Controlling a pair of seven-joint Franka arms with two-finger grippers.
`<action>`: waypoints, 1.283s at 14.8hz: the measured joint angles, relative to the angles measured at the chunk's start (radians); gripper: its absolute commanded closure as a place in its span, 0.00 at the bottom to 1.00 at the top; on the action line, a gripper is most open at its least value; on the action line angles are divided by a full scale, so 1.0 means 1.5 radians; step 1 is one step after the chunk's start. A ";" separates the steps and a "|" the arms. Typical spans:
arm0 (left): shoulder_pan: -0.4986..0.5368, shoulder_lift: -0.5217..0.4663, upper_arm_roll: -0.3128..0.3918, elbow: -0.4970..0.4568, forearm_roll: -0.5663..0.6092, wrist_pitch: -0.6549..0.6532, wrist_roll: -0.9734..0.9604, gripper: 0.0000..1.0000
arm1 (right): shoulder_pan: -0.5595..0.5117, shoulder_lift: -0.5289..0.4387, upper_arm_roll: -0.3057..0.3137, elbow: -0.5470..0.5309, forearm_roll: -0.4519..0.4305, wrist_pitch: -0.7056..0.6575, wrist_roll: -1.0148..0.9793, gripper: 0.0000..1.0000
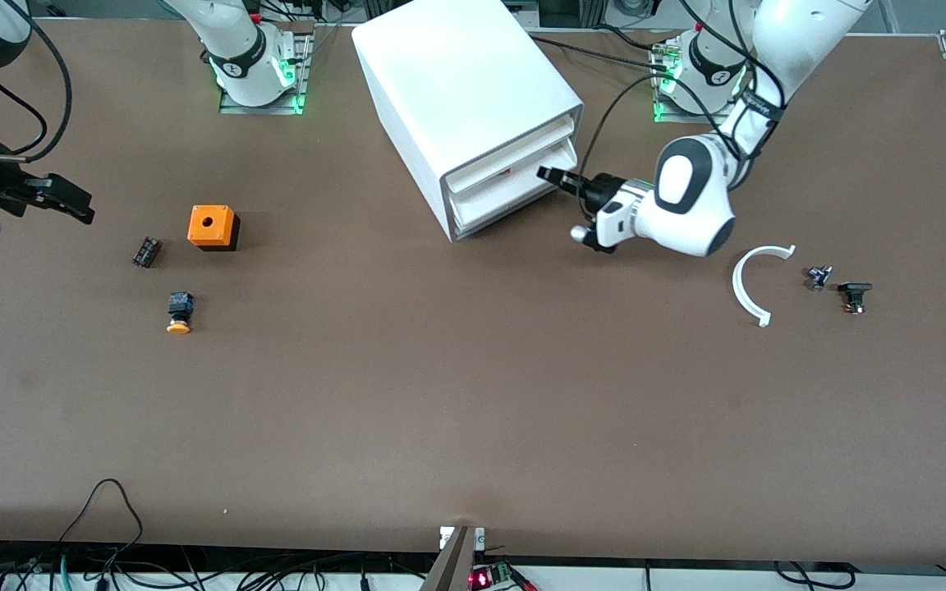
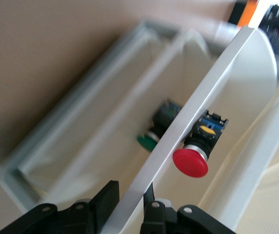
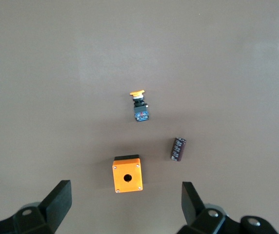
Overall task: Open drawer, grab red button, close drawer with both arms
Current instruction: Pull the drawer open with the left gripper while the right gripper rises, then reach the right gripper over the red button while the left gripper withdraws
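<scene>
The white cabinet stands at the table's middle, near the arms' bases. My left gripper is at its drawer fronts. In the left wrist view the left gripper is closing on the white front wall of a pulled-out drawer. The red-capped button lies inside that drawer. A drawer below it, nearer the table, is also out and holds a green-capped button. I cannot tell which level the red button's drawer is. My right gripper is open and empty over the table at the right arm's end.
An orange cube with a hole, a yellow-capped button and a dark cylinder lie near the right gripper. A white curved piece and two small dark parts lie toward the left arm's end.
</scene>
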 measured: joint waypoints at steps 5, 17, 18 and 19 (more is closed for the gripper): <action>0.022 -0.012 0.088 0.056 0.025 0.001 0.022 0.00 | 0.046 0.012 0.002 0.021 0.000 0.009 0.058 0.00; 0.104 -0.102 0.137 0.127 0.097 0.105 0.005 0.00 | 0.099 0.061 0.042 0.072 0.052 0.014 0.015 0.00; 0.104 -0.118 0.145 0.129 0.114 0.106 0.005 0.00 | 0.106 0.074 0.049 0.083 0.076 0.027 0.004 0.00; 0.104 -0.137 0.155 0.131 0.152 0.102 0.004 0.00 | 0.114 0.097 0.055 0.104 0.107 0.042 -0.012 0.00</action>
